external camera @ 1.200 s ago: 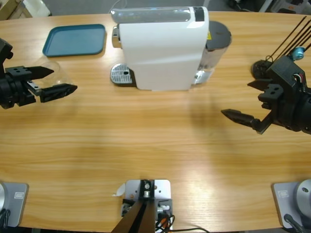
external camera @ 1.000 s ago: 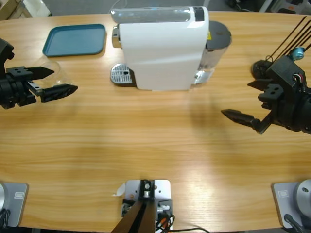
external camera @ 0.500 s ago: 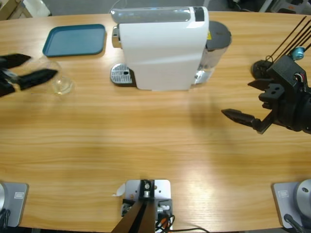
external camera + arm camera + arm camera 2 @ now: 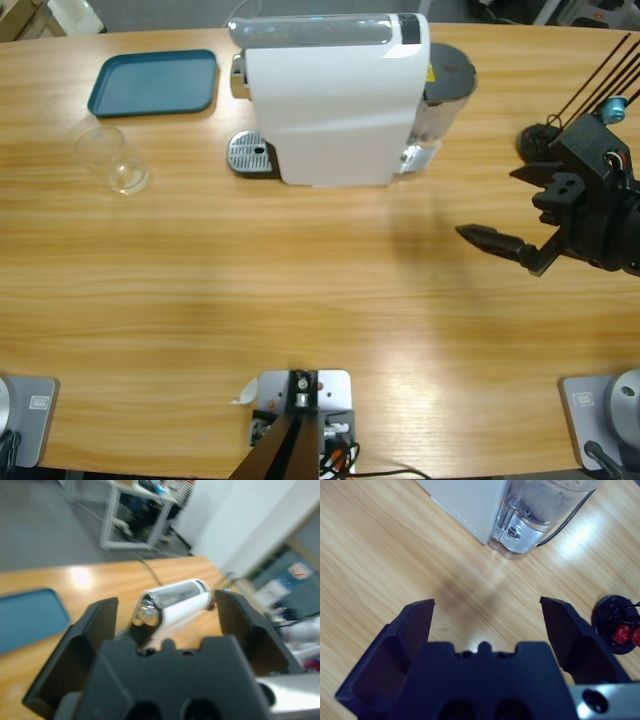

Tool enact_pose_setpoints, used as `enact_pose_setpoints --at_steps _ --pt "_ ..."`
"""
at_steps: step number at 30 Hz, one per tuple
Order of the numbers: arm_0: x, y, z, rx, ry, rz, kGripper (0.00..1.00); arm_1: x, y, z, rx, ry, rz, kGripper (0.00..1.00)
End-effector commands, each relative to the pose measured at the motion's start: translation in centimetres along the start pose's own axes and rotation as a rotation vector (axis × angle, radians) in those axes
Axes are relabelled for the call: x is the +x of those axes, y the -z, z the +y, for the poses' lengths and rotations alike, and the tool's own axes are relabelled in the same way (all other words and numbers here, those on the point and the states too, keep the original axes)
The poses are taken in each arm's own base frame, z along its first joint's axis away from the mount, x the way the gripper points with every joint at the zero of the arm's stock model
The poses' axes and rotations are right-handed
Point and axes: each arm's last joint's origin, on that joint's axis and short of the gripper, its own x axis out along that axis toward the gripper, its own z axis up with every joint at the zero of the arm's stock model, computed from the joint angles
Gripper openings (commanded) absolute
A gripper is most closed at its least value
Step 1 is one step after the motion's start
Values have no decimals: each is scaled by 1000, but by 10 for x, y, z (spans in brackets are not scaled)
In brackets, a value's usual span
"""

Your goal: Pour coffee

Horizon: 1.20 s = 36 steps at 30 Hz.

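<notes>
Glass (image 4: 112,159) stands upright on the tabletop (image 4: 300,290), just below the blue tray (image 4: 153,82) and well left of the coffee machine's drip plate (image 4: 249,153). I see no dark layer in it from above; it looks clear, so I judge there is no coffee in it, though a thin film would be hard to tell. No coffee visible anywhere else.

Progress, my read: barely begun. The glass is not under the spout and nothing holds it. Left to do: get the glass onto the drip plate, brew, then pour or serve, perhaps onto the tray.

Containers: tray carries nothing. The machine (image 4: 335,95) has a clear tank (image 4: 540,510) at its back right; I cannot tell its fill level.

Left hand (image 4: 167,625): jaws spread wide, nothing between them, tilted up toward the machine and the room beyond. It does not show in the high view.

Right hand (image 4: 487,625): jaws spread, nothing between them, over bare wood just off the machine's tank corner. In the high view it hangs at the right edge (image 4: 500,243), well apart from the glass.
</notes>
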Motion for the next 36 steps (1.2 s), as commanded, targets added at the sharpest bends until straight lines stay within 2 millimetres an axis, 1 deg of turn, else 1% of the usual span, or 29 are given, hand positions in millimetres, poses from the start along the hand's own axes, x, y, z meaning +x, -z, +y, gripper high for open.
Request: enact_pose_setpoints --at_steps 1,3,6,8,10,13,15,17,18,21,24,26,28,33,36 --pt "73 7 51 -399 170 256 725 -1 4 1 -20 -8 14 922" --pt "99 8 67 -501 203 295 655 -1 4 1 -20 -8 15 922" --pt "130 6 86 -604 225 308 645 -2 4 1 -19 -9 11 918" --pt "147 3 95 -626 234 294 639 -2 4 1 -18 -11 9 918" --pt "164 -2 103 -643 249 285 605 -3 5 1 -17 -12 6 918" --pt "183 -3 109 -653 263 299 606 -4 5 1 -16 -10 2 918" --pt "190 1 112 -657 285 318 607 -4 5 0 -16 -10 0 918" --pt "188 7 111 -659 321 353 608 -5 5 0 -14 -11 -4 918" --pt "184 11 109 -660 338 370 606 -5 5 0 -13 -11 -4 918" --pt "165 27 103 -659 330 371 605 -5 5 0 -13 -11 -4 918" --pt "146 39 98 -664 280 348 605 -6 6 0 -13 -11 -7 918" --pt "140 47 100 -683 249 349 605 -6 5 0 -12 -11 -9 918" --pt "141 51 104 -691 233 350 605 -6 6 0 -12 -11 -9 918" --pt "155 44 109 -675 255 343 605 -6 5 0 -12 -12 -9 918" --pt "159 42 110 -674 260 346 605 -6 6 0 -12 -13 -8 918"
